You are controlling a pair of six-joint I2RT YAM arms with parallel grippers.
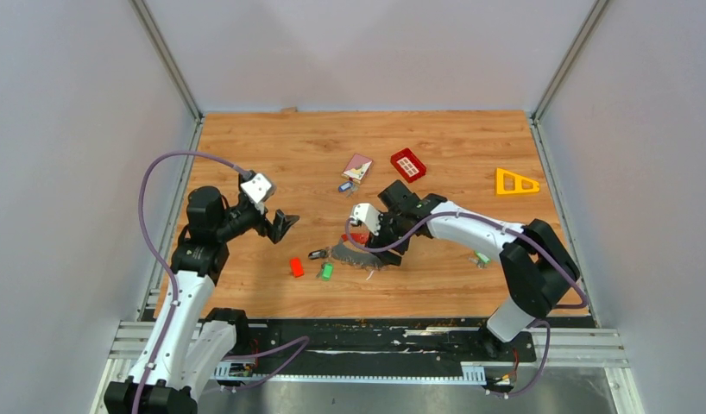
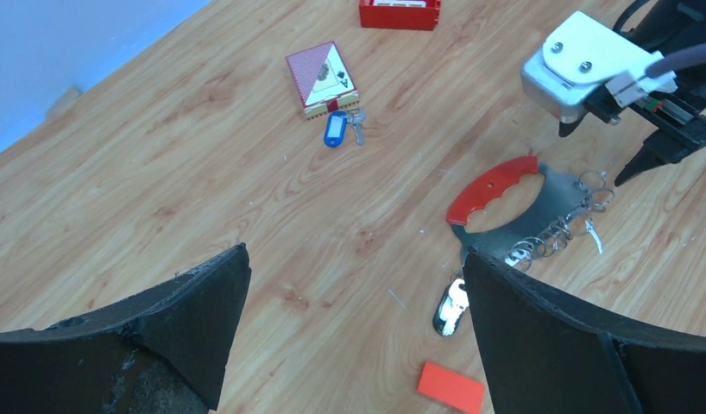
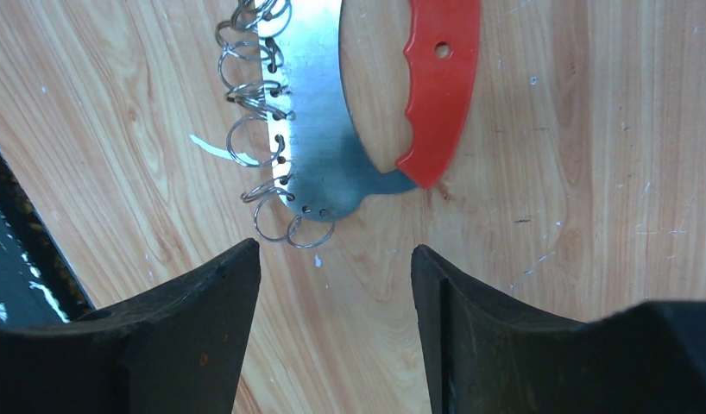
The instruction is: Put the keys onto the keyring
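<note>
**Right claw** (image 3: 332, 259): released. The jaws stand apart with only bare wood between them, and nothing is grasped. The claw hangs over the keyring (image 3: 328, 138), with its fingertips just short of the end that carries the small wire rings.

**Left claw** (image 2: 354, 254): released, jaws spread wide, empty. It hangs over the left half of the table (image 1: 246, 147), well apart from the keyring.

**Keyring:** lies flat near the middle of the table, closer to the near edge than to the far edge. It is a curved grey metal plate with a red grip along one side and a row of small rings along the other.

**Keys:** none is on the keyring.
- The black key (image 2: 453, 306) lies just beside the keyring, on its left.
- The green key (image 1: 326, 271) lies toward the near edge, just beside a red block (image 1: 296, 267).
- The blue key (image 2: 335, 129) lies toward the far edge, just beside a card box (image 2: 322, 78).
- A red tray (image 1: 407, 164) sits to the right of that box.
</note>
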